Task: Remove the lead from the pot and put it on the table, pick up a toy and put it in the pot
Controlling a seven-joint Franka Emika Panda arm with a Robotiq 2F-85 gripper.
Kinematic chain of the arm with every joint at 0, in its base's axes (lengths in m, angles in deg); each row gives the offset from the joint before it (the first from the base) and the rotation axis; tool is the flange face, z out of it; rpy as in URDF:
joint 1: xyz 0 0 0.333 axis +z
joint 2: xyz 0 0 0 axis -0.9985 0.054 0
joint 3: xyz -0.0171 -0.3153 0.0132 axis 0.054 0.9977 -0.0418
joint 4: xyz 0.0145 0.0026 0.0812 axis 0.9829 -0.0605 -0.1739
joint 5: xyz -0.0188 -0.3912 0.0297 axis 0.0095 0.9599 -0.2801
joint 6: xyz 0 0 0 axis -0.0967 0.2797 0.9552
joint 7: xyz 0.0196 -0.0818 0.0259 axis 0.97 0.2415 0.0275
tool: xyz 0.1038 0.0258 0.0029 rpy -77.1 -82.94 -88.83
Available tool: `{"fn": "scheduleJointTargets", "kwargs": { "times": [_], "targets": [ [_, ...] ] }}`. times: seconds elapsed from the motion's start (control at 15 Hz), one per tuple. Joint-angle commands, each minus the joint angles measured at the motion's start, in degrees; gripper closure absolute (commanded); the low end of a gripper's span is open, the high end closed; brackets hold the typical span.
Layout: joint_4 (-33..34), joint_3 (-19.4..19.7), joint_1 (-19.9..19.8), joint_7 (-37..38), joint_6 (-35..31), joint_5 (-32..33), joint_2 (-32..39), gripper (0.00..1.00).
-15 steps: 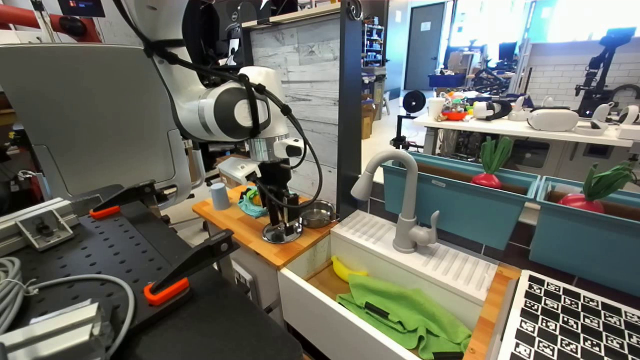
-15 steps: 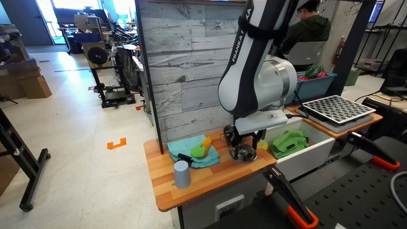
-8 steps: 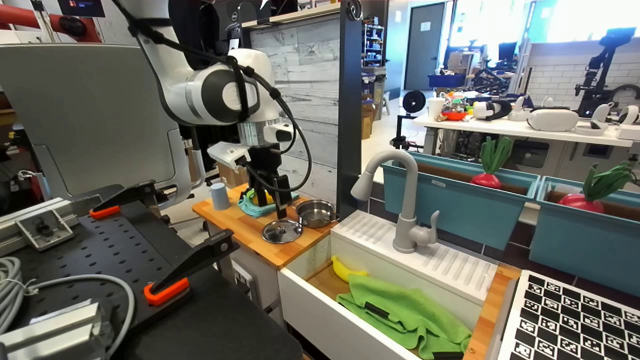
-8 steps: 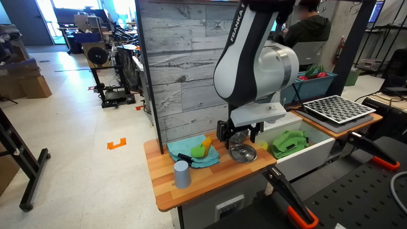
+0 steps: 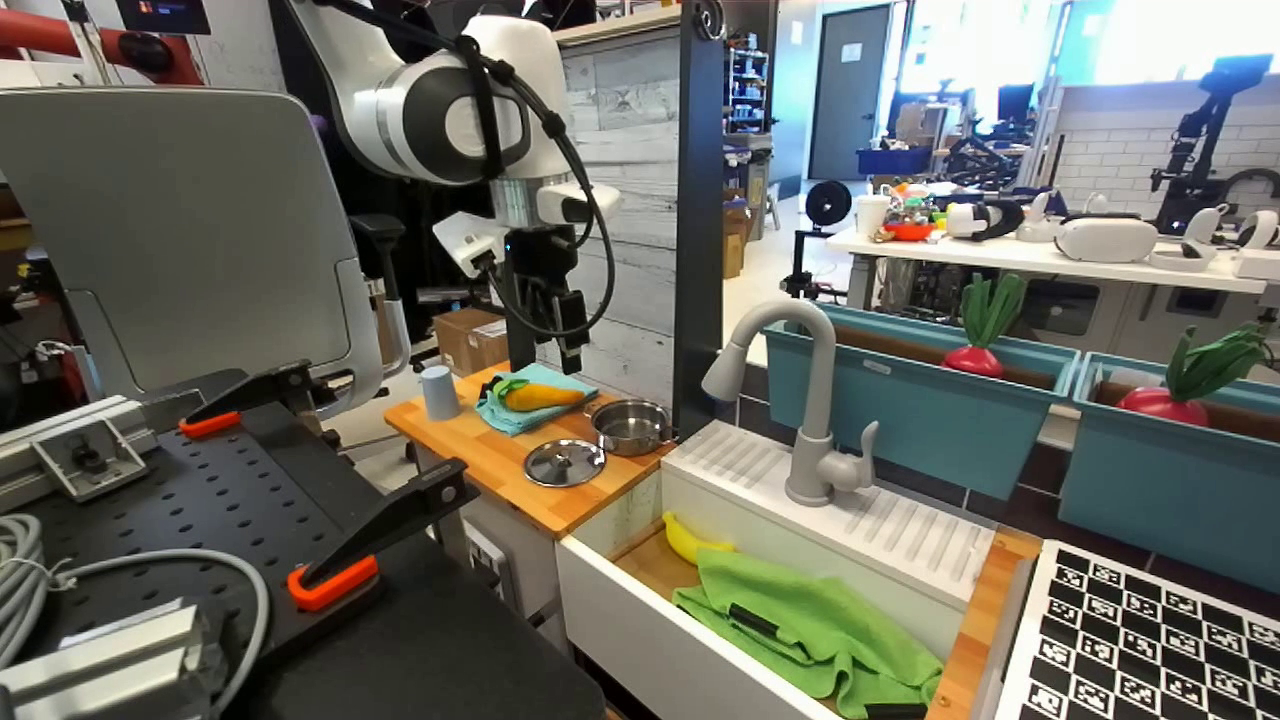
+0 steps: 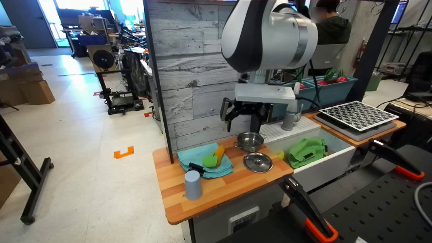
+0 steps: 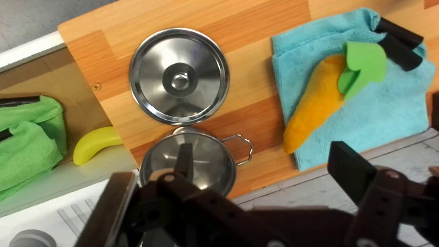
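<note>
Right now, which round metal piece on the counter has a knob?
The lid, lying flat on the countertop, knob at its centre. The pot beside it has none; it stands open.

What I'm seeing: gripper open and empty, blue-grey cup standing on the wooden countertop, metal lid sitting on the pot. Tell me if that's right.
Wrong about the metal lid: the wrist view shows it lying on the wooden countertop beside the pot, not on top. The rest is right: gripper open and empty, blue-grey cup standing on the countertop.
</note>
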Motion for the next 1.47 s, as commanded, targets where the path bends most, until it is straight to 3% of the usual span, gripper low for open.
{"fn": "scheduleJointTargets", "kwargs": {
  "times": [0.0, 0.8, 1.4],
  "targets": [
    [1.06, -0.98, 0.0, 2.66, -3.07, -1.81, 1.2, 0.0],
    [7.07, 2.11, 7.33, 9.71, -1.78, -0.8, 9.07, 0.0],
    [14.17, 1.91, 8.01, 9.29, 2.05, -0.58, 14.72, 0.0]
  ]
}}
